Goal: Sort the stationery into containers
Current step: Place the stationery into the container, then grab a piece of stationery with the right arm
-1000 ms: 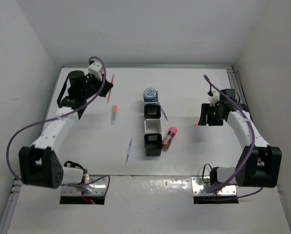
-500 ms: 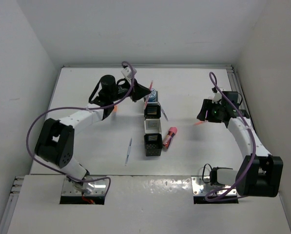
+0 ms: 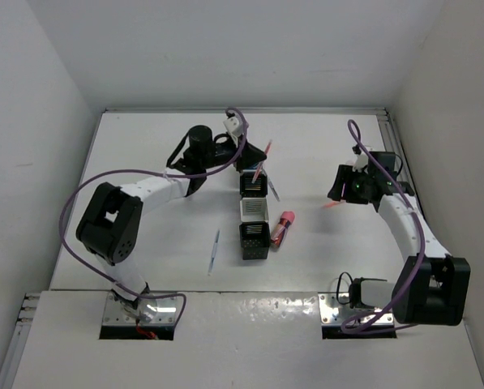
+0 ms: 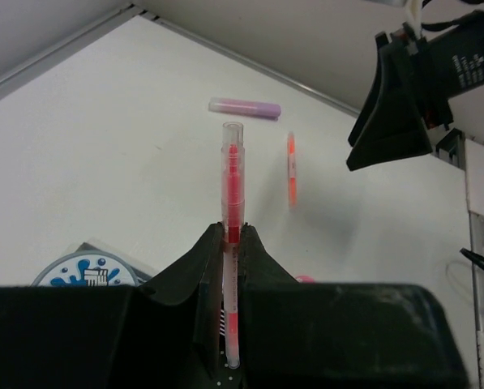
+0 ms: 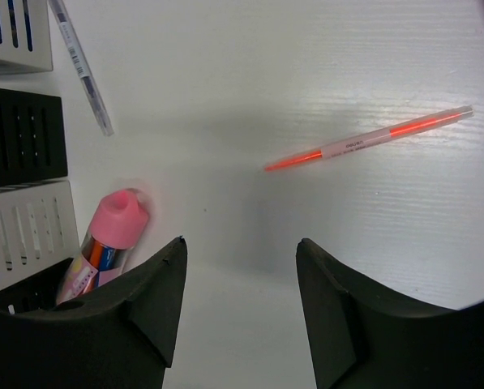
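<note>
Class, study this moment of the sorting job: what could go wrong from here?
1. The left gripper pinches the red pen with a long end sticking out, so it may swivel or slip.
2. The cups are narrow, so the pen could miss them.
3. The right gripper, open over a second pen lying flat, might nudge it away.

Black fingers (image 4: 194, 267) hide perhaps half the blue-white roll (image 4: 83, 271).
</note>
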### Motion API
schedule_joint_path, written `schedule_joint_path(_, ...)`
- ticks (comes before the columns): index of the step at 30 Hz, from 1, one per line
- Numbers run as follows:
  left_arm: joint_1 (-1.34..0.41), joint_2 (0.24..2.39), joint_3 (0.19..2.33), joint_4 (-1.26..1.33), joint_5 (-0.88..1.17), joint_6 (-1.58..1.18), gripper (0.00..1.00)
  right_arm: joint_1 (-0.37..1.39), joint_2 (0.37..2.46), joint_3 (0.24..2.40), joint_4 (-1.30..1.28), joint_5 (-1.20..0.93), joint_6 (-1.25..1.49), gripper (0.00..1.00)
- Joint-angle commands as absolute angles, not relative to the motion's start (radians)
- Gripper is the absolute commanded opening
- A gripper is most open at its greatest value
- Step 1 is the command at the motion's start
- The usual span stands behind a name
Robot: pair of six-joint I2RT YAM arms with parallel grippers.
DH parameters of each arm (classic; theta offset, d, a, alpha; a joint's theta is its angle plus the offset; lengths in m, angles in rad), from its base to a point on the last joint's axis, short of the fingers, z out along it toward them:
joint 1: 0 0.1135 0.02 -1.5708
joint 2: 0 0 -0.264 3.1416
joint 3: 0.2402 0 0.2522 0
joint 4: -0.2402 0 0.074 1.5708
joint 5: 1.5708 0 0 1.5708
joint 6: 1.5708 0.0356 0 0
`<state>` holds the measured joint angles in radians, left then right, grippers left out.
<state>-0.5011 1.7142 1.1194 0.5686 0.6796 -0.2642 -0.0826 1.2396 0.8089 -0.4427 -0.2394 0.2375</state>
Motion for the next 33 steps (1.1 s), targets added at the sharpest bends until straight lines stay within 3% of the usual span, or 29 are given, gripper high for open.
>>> schedule_joint_path(1,-0.506,1.727,1.151,0.591,0.67,-0.193,0.1,-0.077,1.255,0.848,-0.422,-0.203,0.229,0.56)
schedule_joint_path(8,-0.506,1.776,1.155,0.612,0.653,-0.193,0.18,-0.077,1.301,0.879,-0.448,-0.158,0.242,0.59)
schedule_joint_path(10,-0.506,1.781,1.16,0.607,0.649,-0.196,0.35,-0.078,1.304,0.881,-0.449,-0.149,0.242,0.6)
schedule_joint_path(16,-0.488,1.732,1.155,0.586,0.643,-0.215,0.61,-0.083,1.321,0.89,-0.465,-0.078,0.262,0.64)
schedule_joint_path(22,-0.427,1.626,1.245,0.445,0.637,-0.241,0.65,-0.091,1.386,0.925,-0.531,0.042,0.375,0.6)
schedule_joint_path(27,-0.403,1.575,1.456,-0.1,0.506,0.036,0.68,-0.094,1.517,1.032,-0.674,0.166,0.526,0.53)
schedule_joint_path(29,-0.382,1.525,1.456,-0.196,0.422,0.081,0.73,-0.098,1.604,1.098,-0.751,0.176,0.597,0.51)
schedule_joint_path(33,-0.335,1.433,1.361,-0.232,0.342,0.083,0.71,-0.101,1.715,1.143,-0.778,0.161,0.667,0.53)
